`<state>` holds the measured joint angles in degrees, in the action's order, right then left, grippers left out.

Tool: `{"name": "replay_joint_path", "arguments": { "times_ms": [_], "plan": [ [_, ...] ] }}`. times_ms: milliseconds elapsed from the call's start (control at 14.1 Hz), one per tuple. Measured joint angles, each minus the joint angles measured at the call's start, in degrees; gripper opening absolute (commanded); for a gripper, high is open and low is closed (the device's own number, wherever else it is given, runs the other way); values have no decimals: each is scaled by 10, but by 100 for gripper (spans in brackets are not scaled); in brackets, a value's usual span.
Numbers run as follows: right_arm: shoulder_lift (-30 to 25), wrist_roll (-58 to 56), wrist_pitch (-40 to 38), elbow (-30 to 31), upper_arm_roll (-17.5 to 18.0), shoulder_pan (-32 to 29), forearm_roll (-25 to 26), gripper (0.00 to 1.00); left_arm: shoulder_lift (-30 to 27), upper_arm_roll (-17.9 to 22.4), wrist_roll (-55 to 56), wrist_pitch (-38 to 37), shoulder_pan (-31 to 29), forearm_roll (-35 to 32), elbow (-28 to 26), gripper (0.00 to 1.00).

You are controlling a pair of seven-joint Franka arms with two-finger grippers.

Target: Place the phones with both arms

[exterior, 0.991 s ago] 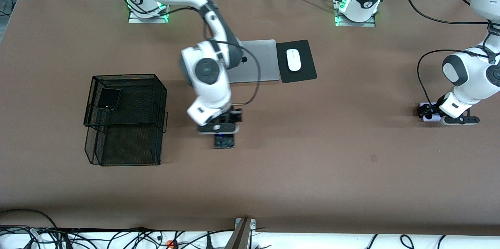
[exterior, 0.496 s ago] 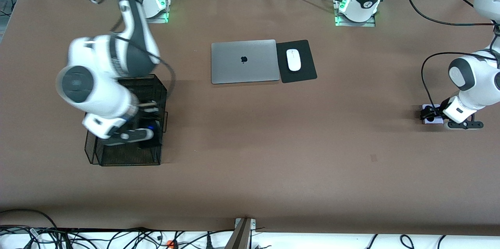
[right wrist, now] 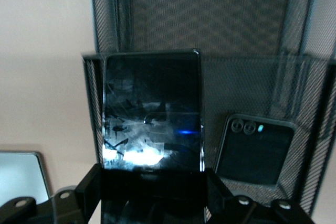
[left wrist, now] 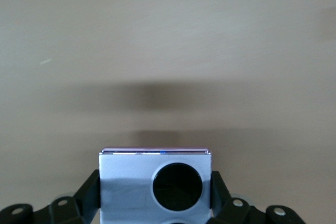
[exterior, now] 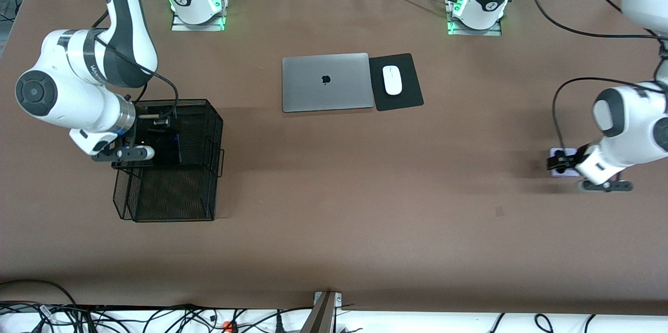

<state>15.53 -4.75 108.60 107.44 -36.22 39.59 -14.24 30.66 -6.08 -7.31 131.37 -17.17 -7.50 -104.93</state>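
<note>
My right gripper (exterior: 152, 150) hangs over the upper tier of the black mesh basket (exterior: 211, 202), shut on the long black slab phone (exterior: 166, 149). The right wrist view shows that black phone (right wrist: 152, 114) between the fingers of my right gripper (right wrist: 152, 195). The dark grey flip phone (right wrist: 255, 150) lies in the basket (right wrist: 210, 19) beside it. At the left arm's end of the table, my left gripper (exterior: 561, 163) is shut on the lavender-white phone (exterior: 568, 168), held just above the table. In the left wrist view that lavender-white phone (left wrist: 126, 187) fills my left gripper (left wrist: 156, 195), with one black circle showing.
A closed silver laptop (exterior: 327, 82) lies near the robots' bases. Beside it, a white mouse (exterior: 392, 80) sits on a black pad (exterior: 404, 98). A corner of the laptop (right wrist: 21, 177) shows in the right wrist view. Cables run along the table's near edge.
The right arm swung from the table's middle to over the basket, carrying the black phone. The left gripper closed on the lavender phone, raised it and shifted slightly toward the table's middle.
</note>
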Motion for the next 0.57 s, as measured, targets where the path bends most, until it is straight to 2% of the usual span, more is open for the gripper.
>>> {"name": "replay_joint_path", "arguments": {
  "times_ms": [212,566],
  "plan": [
    [-24,3,11,45,0,4,0,13,-1,-2,77,-21,82,0,14,0],
    [-24,7,34,68,2,6,0,14,5,-3,282,-33,241,1,35,0]
  ]
}}
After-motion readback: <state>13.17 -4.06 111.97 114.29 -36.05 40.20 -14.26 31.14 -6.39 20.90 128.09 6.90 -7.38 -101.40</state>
